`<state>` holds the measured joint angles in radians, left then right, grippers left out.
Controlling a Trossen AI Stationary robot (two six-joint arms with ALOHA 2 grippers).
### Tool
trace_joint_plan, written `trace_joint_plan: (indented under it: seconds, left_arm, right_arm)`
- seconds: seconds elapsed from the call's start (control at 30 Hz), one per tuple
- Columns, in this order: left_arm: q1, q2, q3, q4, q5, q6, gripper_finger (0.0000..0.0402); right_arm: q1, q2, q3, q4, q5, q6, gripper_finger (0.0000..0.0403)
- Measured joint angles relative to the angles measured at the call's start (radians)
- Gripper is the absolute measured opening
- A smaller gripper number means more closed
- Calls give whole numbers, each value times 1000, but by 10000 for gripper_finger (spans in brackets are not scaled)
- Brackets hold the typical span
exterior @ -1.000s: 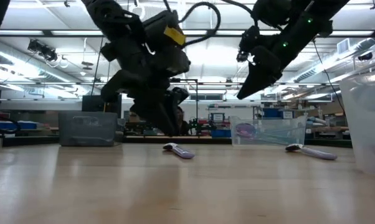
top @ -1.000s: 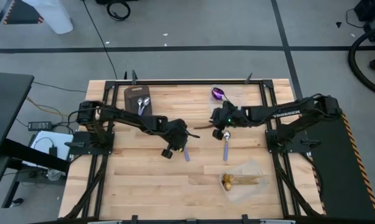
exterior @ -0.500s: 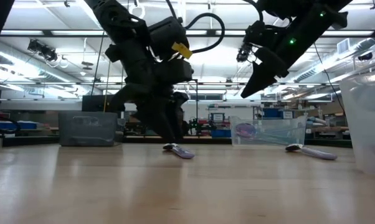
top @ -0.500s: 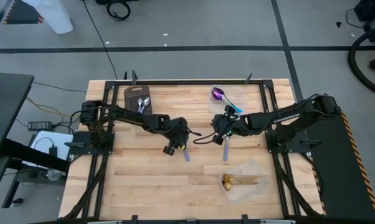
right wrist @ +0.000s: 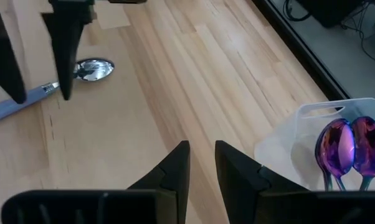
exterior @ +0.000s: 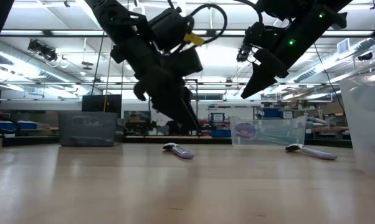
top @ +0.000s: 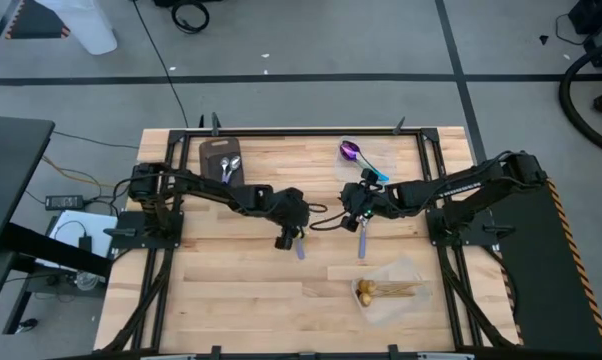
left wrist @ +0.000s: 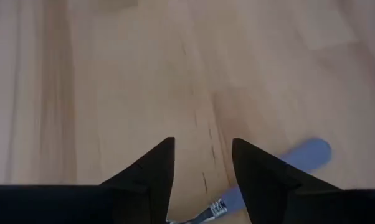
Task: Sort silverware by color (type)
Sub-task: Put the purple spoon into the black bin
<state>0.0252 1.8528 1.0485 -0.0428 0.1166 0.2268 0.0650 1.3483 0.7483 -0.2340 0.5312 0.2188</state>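
A wooden table [top: 231, 290] seen from above, with two dark robot arms reaching in from its 9 o'clock and 3 o'clock edges toward the middle.

The left arm stretches low and nearly straight from the 9 o'clock edge to just left of the table's centre. Its left gripper [top: 288, 237] points steeply down over a spoon with a pale blue handle [top: 299, 248] that lies flat on the wood. In the left wrist view the two dark fingers [left wrist: 153, 171] stand apart and empty, with the blue handle [left wrist: 303, 155] just beside one of them.

The right arm reaches from the 3 o'clock edge, elbow bent, to just right of centre. The right gripper [top: 353, 210] hangs above the table, tilted downward, over the bowl end of a second blue-handled spoon [top: 362, 238], which also lies flat. Its fingers [right wrist: 175, 167] show a narrow gap with nothing between them.

Around the table: a dark grey tray [top: 213, 152] at about 11 o'clock holds silver spoons [top: 229, 168]. A clear container [top: 376, 155] at about 1 o'clock holds iridescent purple spoons [top: 353, 151]. Another clear container [top: 406, 290] at about 5 o'clock holds gold spoons [top: 366, 292].
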Motion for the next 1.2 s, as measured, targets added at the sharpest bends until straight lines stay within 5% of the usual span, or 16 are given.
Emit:
trace_joint_plan:
  seconds: [0.27, 0.53, 0.87, 1.2]
  left_arm:
    - [-95, 65, 0, -13, -193, 1, 167]
    - [-145, 14, 2, -249, -258, -16, 166]
    - [-232, -124, -1, -392, -280, -445, 166]
    - [-302, -60, -4, -462, -437, -992, 166]
  right_arm:
    - [0, 0, 0, -5, -8, 2, 86]
    - [0, 0, 0, -10, -13, 14, 86]
    - [28, 1, 0, 5, -53, 16, 86]
    - [123, 1, 0, 44, -63, -12, 86]
